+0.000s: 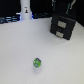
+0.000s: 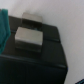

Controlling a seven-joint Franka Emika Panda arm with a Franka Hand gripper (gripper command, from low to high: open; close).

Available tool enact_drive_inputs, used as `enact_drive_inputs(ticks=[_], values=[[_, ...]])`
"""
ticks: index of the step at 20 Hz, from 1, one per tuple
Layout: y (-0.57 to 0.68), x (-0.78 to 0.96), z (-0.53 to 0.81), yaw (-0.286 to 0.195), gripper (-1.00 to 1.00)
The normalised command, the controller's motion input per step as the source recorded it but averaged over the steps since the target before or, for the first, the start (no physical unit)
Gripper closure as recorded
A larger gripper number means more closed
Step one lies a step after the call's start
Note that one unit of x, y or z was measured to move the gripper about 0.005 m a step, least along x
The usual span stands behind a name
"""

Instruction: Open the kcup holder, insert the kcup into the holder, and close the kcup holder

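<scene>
The kcup holder (image 1: 67,28) is a black box with pale rectangular marks on its front, at the back on the exterior view's right. It looks shut. The kcup (image 1: 36,63) is a small green pod with a whitish rim, lying on the white table near the front, far from the holder. My gripper (image 1: 63,10) hangs just above the holder's top. It is dark and blurred, so I cannot tell how its jaws stand. The wrist view shows the holder (image 2: 35,60) from close by, with two pale marks (image 2: 28,37) on it. No fingertips show there.
A white bottle-shaped object (image 1: 26,10) stands at the back on the exterior view's left. Dark clutter runs along the table's back edge (image 1: 10,20). A teal shape (image 2: 4,30) sits at the edge of the wrist view.
</scene>
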Motion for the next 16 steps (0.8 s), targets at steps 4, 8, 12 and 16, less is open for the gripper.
enact_drive_inputs(ticks=[4,8,12,16], values=[[0.61,-0.16,-0.24,-0.141,-1.0],[0.55,-0.13,-0.28,-0.125,-1.0],[0.35,-0.05,-0.37,-0.101,-1.0],[0.24,-0.04,-0.4,-0.079,-1.0]])
